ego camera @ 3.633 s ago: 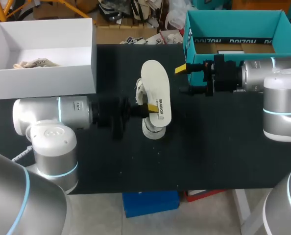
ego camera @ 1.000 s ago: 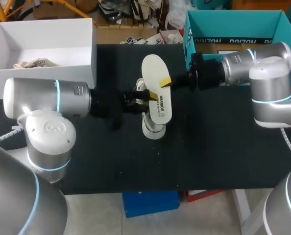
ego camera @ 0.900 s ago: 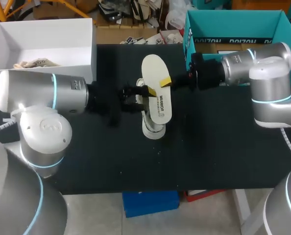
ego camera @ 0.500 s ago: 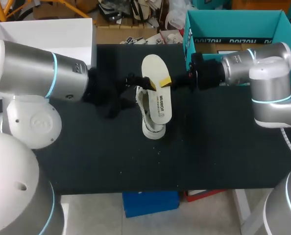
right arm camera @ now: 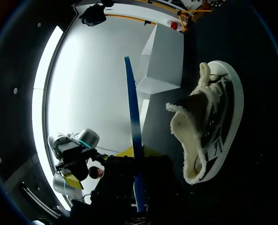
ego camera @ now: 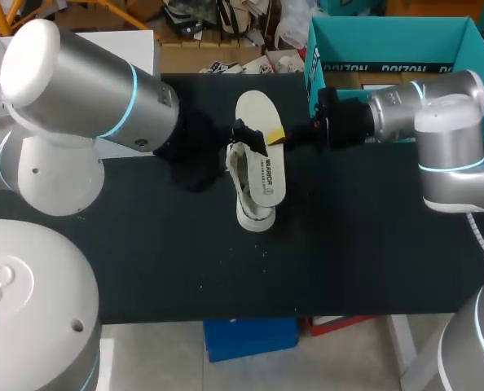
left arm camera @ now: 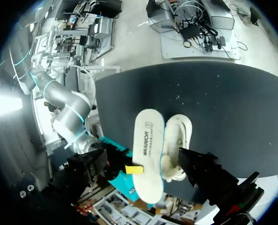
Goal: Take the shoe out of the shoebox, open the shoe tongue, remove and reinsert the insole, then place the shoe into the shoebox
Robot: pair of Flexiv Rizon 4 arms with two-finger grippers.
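- Step in hand, by judgement: the insole is out of the shoe and held aloft, so removal looks done and reinsertion comes next. That calls for lowering one end of the insole into the shoe's opening and sliding it flat along the shoe's length.
- Worktop [ego camera: 144, 261]: black and matte, and it carries the shoe.
- Shoe [ego camera: 254, 216]: pale, with a fleecy lining, resting mid-worktop. Its long axis runs near to far. Which end is the toe I cannot tell.
- Insole [ego camera: 262, 159]: white, raised just above the shoe. Its broad printed face is up and its long axis is roughly parallel to the shoe's. The printed end is nearer and the rounded end points far.
- Right pincer [ego camera: 279, 137]: closed on the insole's far-right edge. The right wrist view shows the insole edge-on between the yellow tips.
- Left pincer [ego camera: 244, 134]: just beside the insole's left edge, above the shoe. It is wide open.
- White box [ego camera: 140, 41]: far left, mostly hidden behind the left arm.
- Teal box [ego camera: 389, 41]: far right, open-topped. Either box may be the shoebox.
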